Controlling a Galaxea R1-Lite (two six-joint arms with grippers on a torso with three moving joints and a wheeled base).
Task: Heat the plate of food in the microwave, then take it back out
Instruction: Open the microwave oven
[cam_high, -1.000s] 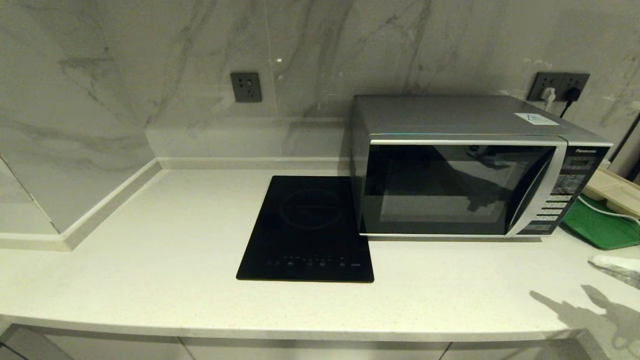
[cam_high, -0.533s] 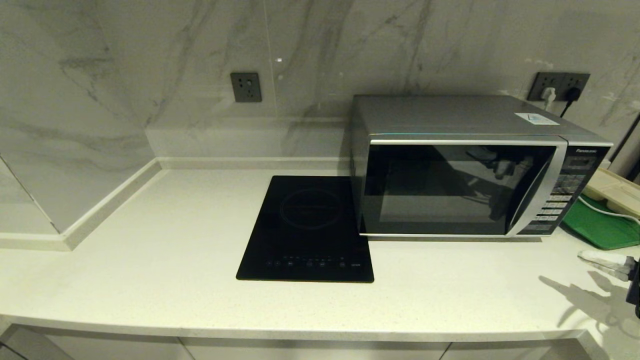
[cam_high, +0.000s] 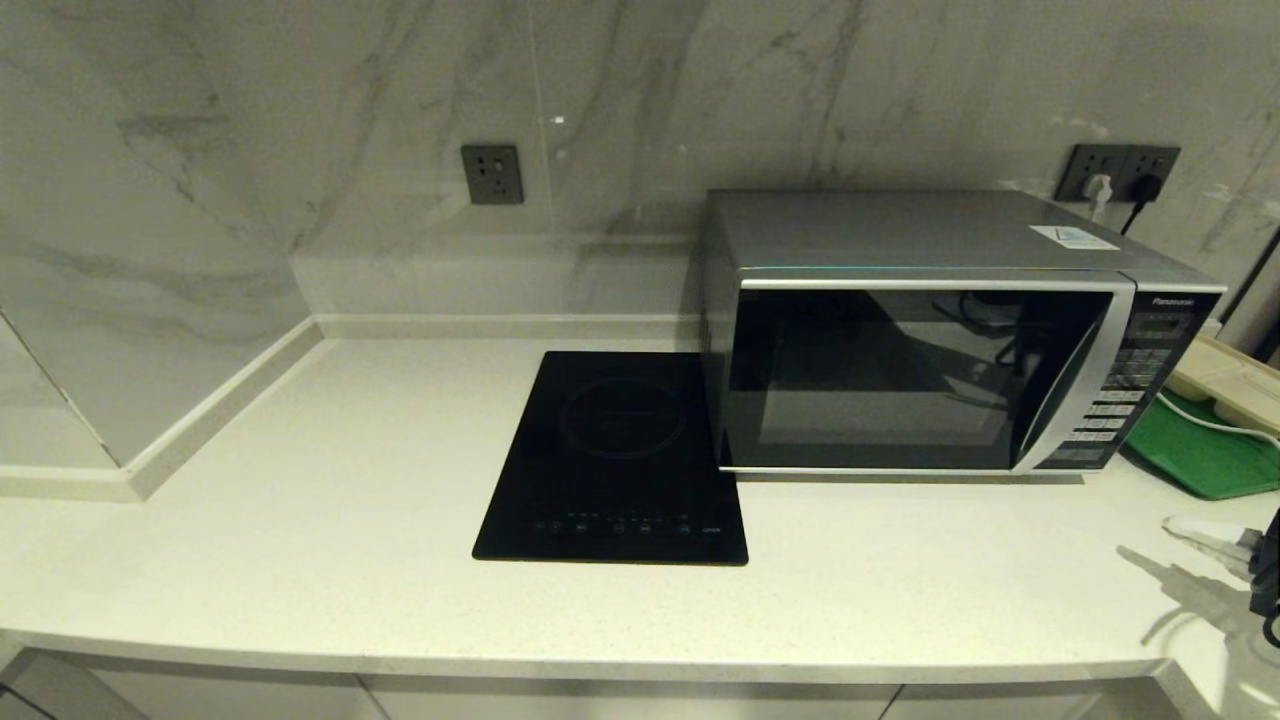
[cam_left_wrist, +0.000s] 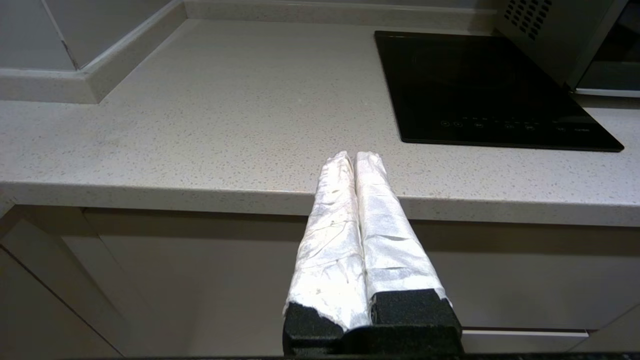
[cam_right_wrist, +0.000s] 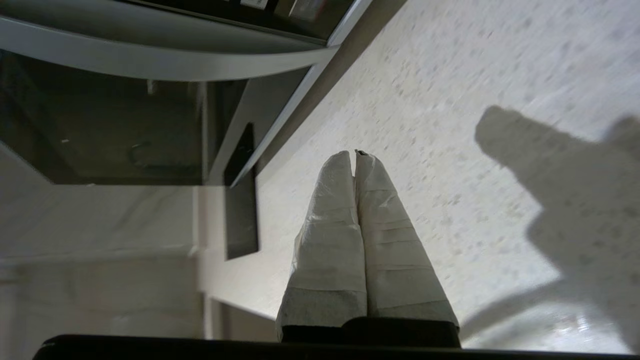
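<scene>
The table (cam_high: 300, 560) carries the microwave (cam_high: 920, 340) at its back right, square to the wall with its long axis running left to right and its dark glass door facing forward toward the robot; the door is shut, its curved silver handle strip (cam_high: 1075, 385) stands at the door's right edge beside the button panel (cam_high: 1125, 395). A black induction cooktop (cam_high: 615, 460) lies just left of the microwave, touching or nearly touching its side, and a green tray (cam_high: 1205, 455) sits to its right. The plate of food is not visible in any view; whether it is behind the dark glass cannot be told. The right end effector (cam_high: 1215, 535) hovers low over the table's right front, well short of the handle, fingers pressed together and holding nothing. The left end effector (cam_left_wrist: 356, 160) hangs before the table's front edge, likewise closed and empty. The step appears to be reaching for the door: best to part the fingers first, approach the handle strip from the front, and pull along the door's swing, not straight back.
</scene>
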